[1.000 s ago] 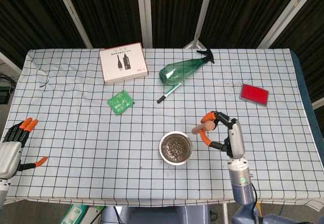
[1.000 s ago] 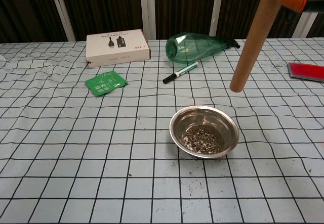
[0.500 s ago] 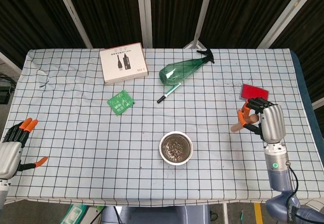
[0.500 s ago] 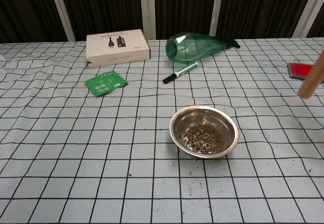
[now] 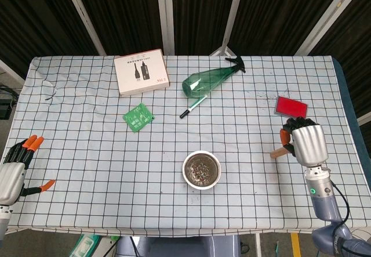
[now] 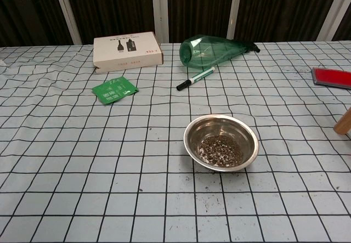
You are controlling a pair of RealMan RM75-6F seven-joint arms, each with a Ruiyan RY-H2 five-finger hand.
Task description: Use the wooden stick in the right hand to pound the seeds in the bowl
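Observation:
A steel bowl (image 5: 202,169) (image 6: 221,142) holding crushed seeds sits at the front middle of the checked table. My right hand (image 5: 305,143) is well to the right of the bowl, fingers curled around the wooden stick (image 5: 279,151). Only the stick's lower end shows, poking out to the left of the hand. In the chest view just the stick's tip (image 6: 344,122) appears at the right edge, low over the cloth. My left hand (image 5: 15,167) hangs open at the table's front left corner, fingers spread, holding nothing.
A white box (image 5: 141,72), a green packet (image 5: 138,117), a green spray bottle (image 5: 207,81) lying on its side and a marker pen (image 5: 192,106) lie at the back. A red flat object (image 5: 290,107) lies just behind my right hand.
My right hand has carried the stick away from above the bowl, rightward and down toward the table's right edge. The left hand has not moved.

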